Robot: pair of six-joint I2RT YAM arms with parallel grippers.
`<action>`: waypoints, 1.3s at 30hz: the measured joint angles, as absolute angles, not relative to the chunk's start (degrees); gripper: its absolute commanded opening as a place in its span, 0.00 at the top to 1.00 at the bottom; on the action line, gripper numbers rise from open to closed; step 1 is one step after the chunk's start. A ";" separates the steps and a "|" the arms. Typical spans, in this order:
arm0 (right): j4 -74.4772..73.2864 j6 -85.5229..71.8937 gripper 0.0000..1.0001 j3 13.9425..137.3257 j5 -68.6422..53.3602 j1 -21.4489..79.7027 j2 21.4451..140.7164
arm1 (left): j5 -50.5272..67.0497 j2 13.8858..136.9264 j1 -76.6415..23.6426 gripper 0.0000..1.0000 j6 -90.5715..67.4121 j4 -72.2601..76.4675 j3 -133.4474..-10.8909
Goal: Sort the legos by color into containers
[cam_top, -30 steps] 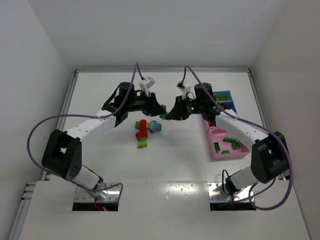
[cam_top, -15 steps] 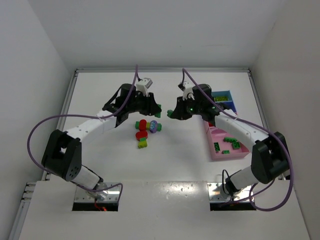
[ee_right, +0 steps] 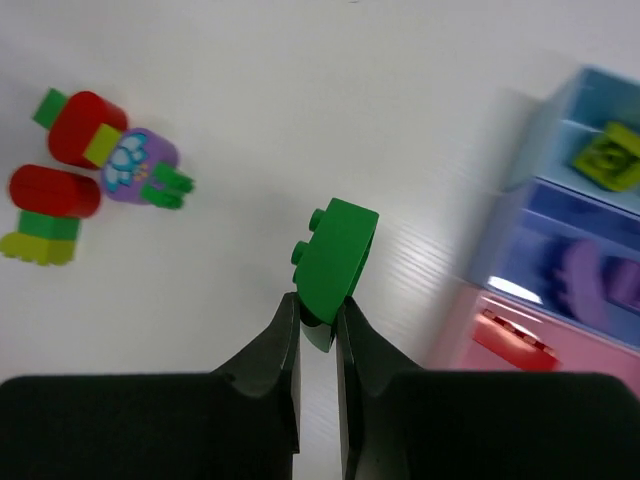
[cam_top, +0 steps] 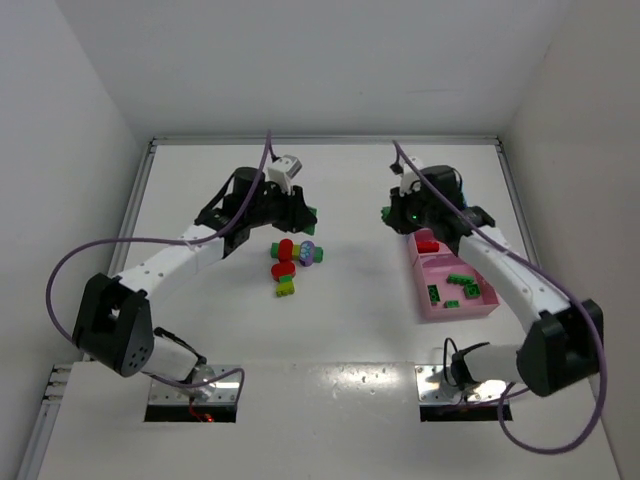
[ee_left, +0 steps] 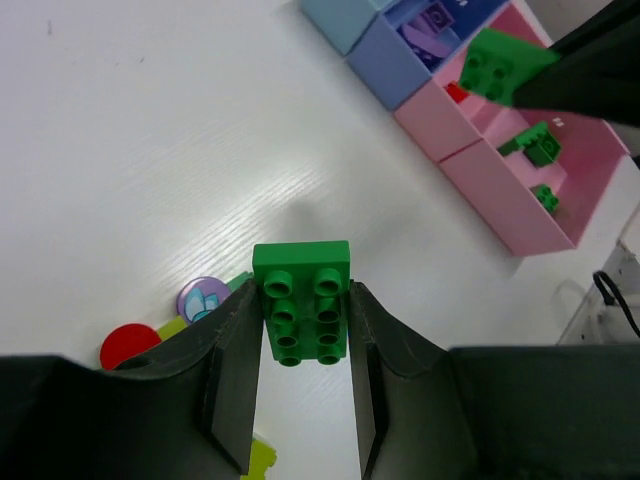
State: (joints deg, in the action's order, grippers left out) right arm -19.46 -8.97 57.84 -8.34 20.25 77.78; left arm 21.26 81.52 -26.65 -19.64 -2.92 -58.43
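Observation:
My left gripper (cam_top: 308,213) is shut on a green two-by-four brick (ee_left: 300,315), held above the table just behind the lego pile (cam_top: 290,262). My right gripper (cam_top: 386,214) is shut on a smaller green brick (ee_right: 335,258), held in the air left of the trays. The pile holds red (ee_right: 85,125), purple (ee_right: 135,160), green and yellow-green (ee_right: 35,245) pieces. The pink tray (cam_top: 455,300) holds several green bricks and a red one (ee_right: 510,340). In the right wrist view a blue tray (ee_right: 590,270) holds a purple piece and a light blue tray (ee_right: 560,120) holds a yellow-green brick (ee_right: 610,160).
White walls close in the table on the left, back and right. In the top view my right arm covers most of the blue trays. The trays stand in a row along the table's right side, seen in the left wrist view (ee_left: 500,190).
My right gripper has moved right, away from the pile and toward the trays, carrying its green brick. My left gripper has drawn back slightly with its green brick.

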 measured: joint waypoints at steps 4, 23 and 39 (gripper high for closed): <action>-26.59 -1.63 1.00 56.49 -5.93 17.32 66.46 | 27.14 78.98 -27.27 0.98 -14.87 -4.54 -58.33; -58.17 17.28 0.89 52.18 3.66 14.37 60.23 | 40.23 89.93 -31.05 0.98 -11.46 -8.58 -69.54; -55.37 19.03 0.23 52.51 4.47 10.17 62.02 | 45.47 96.88 -32.51 0.98 -19.35 -1.04 -71.79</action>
State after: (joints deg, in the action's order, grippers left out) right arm -55.37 19.03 52.51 4.47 10.17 62.02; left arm 45.47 96.88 -32.51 -19.35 -1.04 -71.79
